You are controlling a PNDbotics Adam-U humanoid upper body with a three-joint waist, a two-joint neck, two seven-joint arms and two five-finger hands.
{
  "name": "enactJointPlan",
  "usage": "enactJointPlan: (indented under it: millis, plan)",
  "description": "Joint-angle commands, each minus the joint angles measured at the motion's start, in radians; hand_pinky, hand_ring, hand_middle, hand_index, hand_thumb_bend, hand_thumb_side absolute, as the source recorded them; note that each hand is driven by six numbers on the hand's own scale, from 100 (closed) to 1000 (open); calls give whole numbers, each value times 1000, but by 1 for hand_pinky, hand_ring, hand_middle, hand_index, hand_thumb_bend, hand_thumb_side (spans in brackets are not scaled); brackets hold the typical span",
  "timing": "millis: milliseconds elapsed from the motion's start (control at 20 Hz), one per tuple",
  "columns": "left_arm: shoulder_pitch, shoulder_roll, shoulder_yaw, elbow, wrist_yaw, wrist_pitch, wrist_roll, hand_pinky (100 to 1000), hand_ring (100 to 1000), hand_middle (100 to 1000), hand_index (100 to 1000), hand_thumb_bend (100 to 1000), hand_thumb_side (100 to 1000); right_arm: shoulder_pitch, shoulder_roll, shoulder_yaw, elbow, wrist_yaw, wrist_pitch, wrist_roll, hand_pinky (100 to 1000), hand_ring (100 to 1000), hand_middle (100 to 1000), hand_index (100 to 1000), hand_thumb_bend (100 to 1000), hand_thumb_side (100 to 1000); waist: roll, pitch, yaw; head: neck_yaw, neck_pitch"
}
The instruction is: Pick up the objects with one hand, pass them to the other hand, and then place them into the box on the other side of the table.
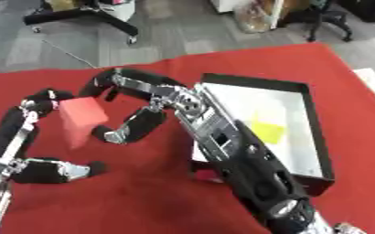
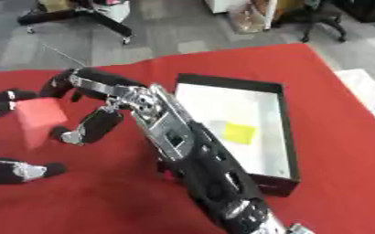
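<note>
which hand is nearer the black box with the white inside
Right. The right hand reaches over the red cloth just left of the black box with the white inside, its arm crossing the box's corner. The left hand is farther left, holding a red block.

The box [image 1: 318, 132] sits on the table [image 1: 142, 201] to the right, with a flat square thing [image 1: 267, 131] inside it. Left of the box, the right hand [image 1: 147, 103] and the left hand [image 1: 30, 132] meet around a block [image 1: 82, 119] — the block is between them.
</note>
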Motion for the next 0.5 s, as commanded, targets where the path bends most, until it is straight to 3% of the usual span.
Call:
enactJointPlan:
  millis: [50, 500]
  plan:
    - [4, 34, 3, -10, 5, 1, -4, 1000, 839, 684, 859, 879, 462, -25, -23, -27, -44, -19, 13, -10, 792, 839, 728, 579, 100, 100, 1, -14, -1, -2, 5]
    - [30, 67, 33, -8, 12, 37, 21, 1000, 836, 683, 862, 862, 460, -11, -52, -40, -76, -65, 39, -13, 796, 843, 730, 580, 100, 100, 1, -29, -15, -2, 9]
